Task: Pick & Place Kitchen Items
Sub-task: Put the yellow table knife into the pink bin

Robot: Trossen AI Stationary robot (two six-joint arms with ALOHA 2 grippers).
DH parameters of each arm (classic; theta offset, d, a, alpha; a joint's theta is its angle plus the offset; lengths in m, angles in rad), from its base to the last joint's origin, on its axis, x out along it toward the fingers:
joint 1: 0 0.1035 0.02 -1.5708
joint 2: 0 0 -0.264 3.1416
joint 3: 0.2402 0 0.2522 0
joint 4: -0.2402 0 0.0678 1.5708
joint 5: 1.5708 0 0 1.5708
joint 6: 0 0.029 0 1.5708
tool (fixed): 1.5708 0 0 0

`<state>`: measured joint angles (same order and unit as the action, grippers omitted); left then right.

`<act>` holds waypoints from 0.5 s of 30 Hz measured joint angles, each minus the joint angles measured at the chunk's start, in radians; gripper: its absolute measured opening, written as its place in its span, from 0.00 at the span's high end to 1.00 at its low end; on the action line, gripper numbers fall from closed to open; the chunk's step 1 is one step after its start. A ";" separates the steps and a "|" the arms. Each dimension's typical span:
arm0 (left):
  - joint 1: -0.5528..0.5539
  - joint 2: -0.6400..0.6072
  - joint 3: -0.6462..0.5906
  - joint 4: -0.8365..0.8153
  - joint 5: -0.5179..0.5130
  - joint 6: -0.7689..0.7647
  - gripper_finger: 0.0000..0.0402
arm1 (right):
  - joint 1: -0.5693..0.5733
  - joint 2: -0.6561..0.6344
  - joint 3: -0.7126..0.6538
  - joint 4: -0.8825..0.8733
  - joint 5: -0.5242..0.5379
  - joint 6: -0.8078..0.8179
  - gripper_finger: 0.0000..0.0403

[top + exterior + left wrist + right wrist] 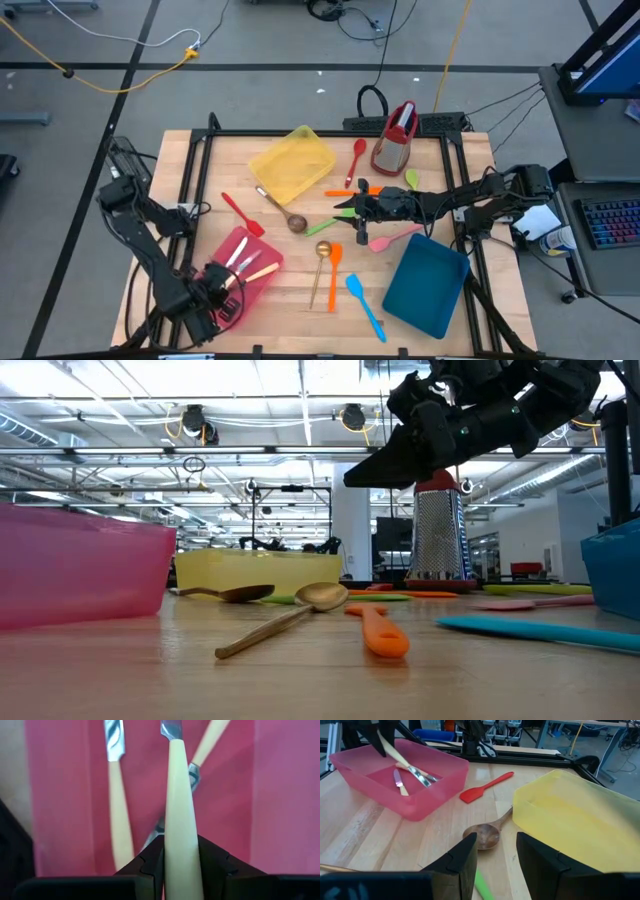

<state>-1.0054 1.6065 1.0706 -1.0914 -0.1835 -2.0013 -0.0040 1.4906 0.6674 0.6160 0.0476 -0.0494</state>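
Your left arm reaches from the table's left edge down toward the near-left corner, its wrist bent low over the table. Your left gripper [232, 283] is clamped: in the left wrist view its two dark fingers [148, 865] press on either side of a pale utensil handle [179, 820].

Your right arm stretches in from the right edge, lying nearly level across the middle of the table. Your right gripper [493, 857] hangs above the tabletop, touching nothing, its fingers [461, 857] spread with a clear gap between them.
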 joint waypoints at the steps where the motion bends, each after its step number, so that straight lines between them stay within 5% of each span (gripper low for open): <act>1: 0.000 0.004 0.000 0.011 0.000 0.000 0.78 | 0.000 0.000 0.000 0.000 0.001 0.006 0.68; 15: 0.001 0.070 0.000 0.081 0.004 0.031 0.78 | 0.000 0.000 0.000 0.000 0.003 0.011 0.68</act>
<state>-1.0049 1.6760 1.0706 -1.0105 -0.1798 -1.9703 -0.0044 1.4906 0.6671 0.6163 0.0502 -0.0383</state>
